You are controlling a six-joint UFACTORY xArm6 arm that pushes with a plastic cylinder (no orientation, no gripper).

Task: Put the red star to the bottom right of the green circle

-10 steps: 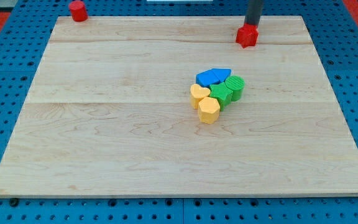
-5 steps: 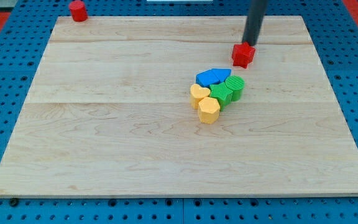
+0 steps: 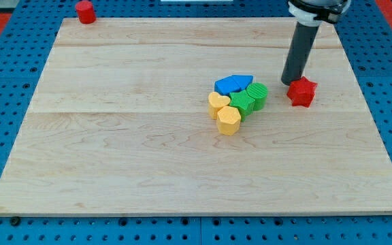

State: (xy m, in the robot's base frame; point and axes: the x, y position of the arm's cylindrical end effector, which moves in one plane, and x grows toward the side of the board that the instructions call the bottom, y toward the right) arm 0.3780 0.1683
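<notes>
The red star [image 3: 302,92] lies on the wooden board, to the right of a tight cluster of blocks. In that cluster the green circle [image 3: 258,94] is at the right, a green star [image 3: 243,102] is at its left, a blue block [image 3: 233,84] is at the top, and a yellow heart and a yellow hexagon are at the lower left. My tip [image 3: 291,82] stands just above and left of the red star, touching it or nearly so, in the gap between the star and the green circle.
A second red block [image 3: 84,11] sits at the board's top left corner. The board [image 3: 114,136] lies on a blue pegboard surface.
My tip has swept down and to the right from the board's top edge. The red star has moved with it, from above the cluster to the right of the green circle.
</notes>
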